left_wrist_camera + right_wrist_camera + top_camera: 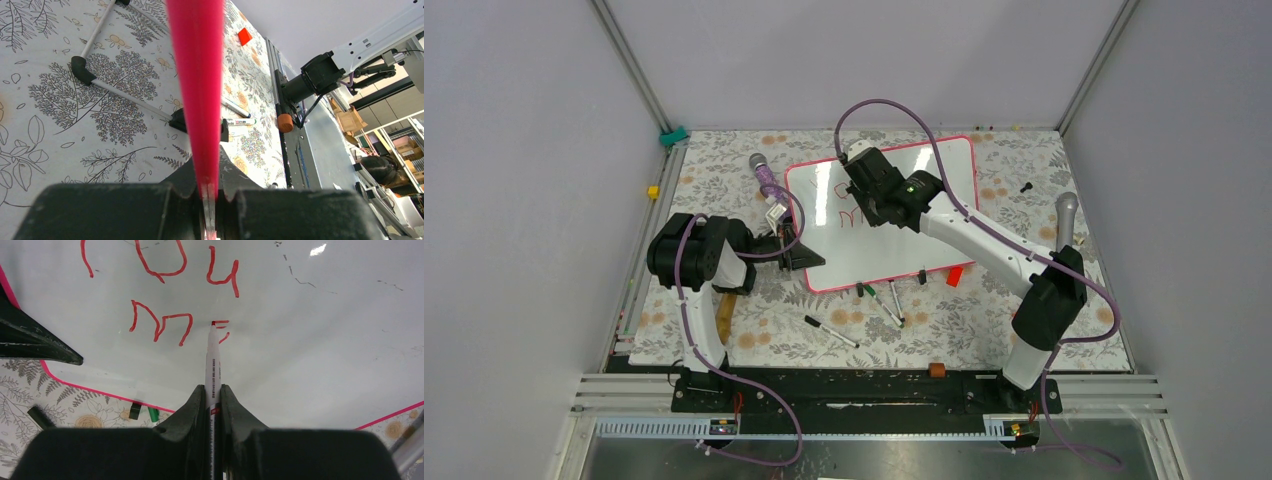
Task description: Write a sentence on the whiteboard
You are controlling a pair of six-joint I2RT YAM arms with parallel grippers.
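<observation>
Right claw is clenched on a thin red marker, whose long axis runs straight out from between the jaws and points across the whiteboard toward the first written line. The tip appears to touch the glossy surface just beside the "M" that opens the second line of the sentence, at a small fresh stroke. Above it, "You" is complete.

Bare board for the next letters lies on the side of the "M" away from the left claw, so the coming strokes look likely to run crosswise to the marker's axis, along the whiteboard's long side.

That left claw is clamped on the whiteboard's pink frame at the short edge nearest the writing. It seems to be steadying the board against the pen's drag.

From above, the whiteboard is propped up off the table on a stand, its long axis slightly tilted, running from the left claw toward the far right corner. The right arm reaches over it and alone carries the pen. Spare markers lie off the whiteboard's near long edge, apart from both claws.
</observation>
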